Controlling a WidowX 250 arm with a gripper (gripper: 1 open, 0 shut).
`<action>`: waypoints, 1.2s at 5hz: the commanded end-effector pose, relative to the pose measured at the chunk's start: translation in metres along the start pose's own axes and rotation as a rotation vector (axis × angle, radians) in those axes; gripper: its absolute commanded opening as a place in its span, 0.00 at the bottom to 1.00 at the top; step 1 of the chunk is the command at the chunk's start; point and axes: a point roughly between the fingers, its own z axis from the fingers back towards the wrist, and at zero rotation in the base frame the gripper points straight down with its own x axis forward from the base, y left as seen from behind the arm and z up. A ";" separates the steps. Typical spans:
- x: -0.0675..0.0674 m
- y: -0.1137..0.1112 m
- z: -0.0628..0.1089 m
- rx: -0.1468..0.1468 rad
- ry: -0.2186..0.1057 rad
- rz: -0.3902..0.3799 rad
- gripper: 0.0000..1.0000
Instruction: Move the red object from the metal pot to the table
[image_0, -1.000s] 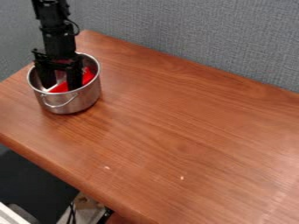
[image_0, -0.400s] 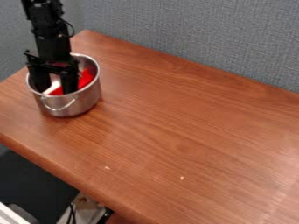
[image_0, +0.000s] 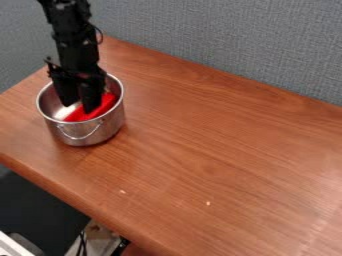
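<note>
The metal pot (image_0: 91, 130) stands at the left end of the table (image_0: 201, 140). The red object (image_0: 110, 98) lies inside it, showing as red patches on both sides of the black fingers. My gripper (image_0: 80, 101) reaches straight down into the pot from above. Its fingers are drawn in against the red object. The lower part of the red object is hidden by the pot's wall. The thin wire handle hangs down the pot's front.
A grey textured wall runs behind the table. The tabletop ends close to the pot on the left and front, with dark floor below. Bare wood stretches from the pot to the right.
The fingers stood wide inside the pot and have now narrowed onto the red object. The pot and gripper have shifted a little to the right and toward the front.
</note>
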 end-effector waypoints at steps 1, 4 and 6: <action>0.010 0.026 0.014 0.048 -0.045 -0.003 0.00; 0.006 0.024 -0.003 0.009 -0.087 -0.029 0.00; 0.012 0.035 0.003 -0.034 -0.069 -0.314 0.00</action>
